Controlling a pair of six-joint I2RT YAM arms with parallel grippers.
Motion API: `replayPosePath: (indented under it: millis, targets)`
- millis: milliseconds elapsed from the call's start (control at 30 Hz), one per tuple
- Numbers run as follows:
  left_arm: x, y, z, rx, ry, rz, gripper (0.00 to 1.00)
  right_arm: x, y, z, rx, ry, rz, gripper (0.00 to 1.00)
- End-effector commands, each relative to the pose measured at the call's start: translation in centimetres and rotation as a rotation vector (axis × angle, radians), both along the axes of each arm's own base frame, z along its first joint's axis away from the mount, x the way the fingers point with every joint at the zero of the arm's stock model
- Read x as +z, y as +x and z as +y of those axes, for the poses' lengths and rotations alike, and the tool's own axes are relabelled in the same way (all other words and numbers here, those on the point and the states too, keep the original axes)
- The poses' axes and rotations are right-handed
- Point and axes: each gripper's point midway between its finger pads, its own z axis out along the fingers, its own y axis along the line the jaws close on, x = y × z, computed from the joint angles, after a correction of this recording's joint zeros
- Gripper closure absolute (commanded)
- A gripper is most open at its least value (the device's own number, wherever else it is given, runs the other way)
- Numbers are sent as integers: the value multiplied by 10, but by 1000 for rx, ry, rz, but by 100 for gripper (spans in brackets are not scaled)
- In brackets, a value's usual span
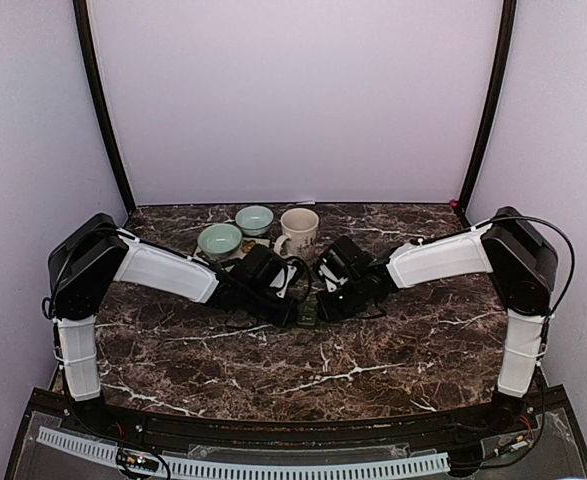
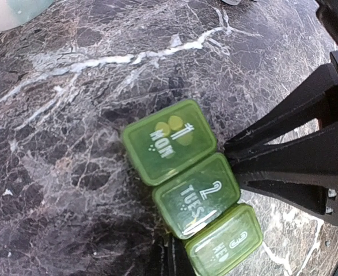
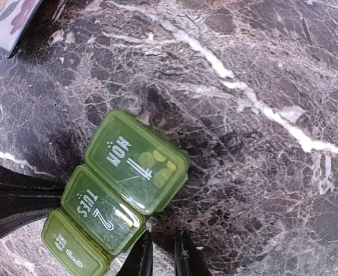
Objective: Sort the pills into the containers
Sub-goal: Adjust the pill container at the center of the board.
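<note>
Organizer sits in the middle of the table, lids down, yellow pills showing under MON. Left gripper pinched together at its TUES edge; right gripper slightly apart alongside, holding nothing. Light, stiff, slick plastic, I'd judge: take a lid lip.

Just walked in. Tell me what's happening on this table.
Both arms meet at a green pill organizer in the middle of the marble table. The left pincer, shut, sits by the TUES and WED lids. The right pincer, its fingers slightly apart, is at the opposite side and holds nothing. The three lids in view are down, and yellowish pills show through the MON one. Two bowls and a mug stand behind.
</note>
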Motion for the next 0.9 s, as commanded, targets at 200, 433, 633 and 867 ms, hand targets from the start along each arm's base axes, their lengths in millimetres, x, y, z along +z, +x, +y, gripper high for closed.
replayPosePath:
  millis: [200, 433, 633, 867]
  targets:
    - [22, -2, -4, -5, -42, -26, 100, -2, 12, -4, -31, -11, -13, 86]
    - [22, -2, -4, -3, -42, -25, 100, -4, 13, -4, -28, -12, -8, 85]
    - [23, -1, -6, -6, -50, -23, 100, -2, 15, -2, -28, -5, -11, 85]
    - [25, -1, -8, -7, -56, -26, 100, -1, 17, 1, -22, -6, -13, 85]
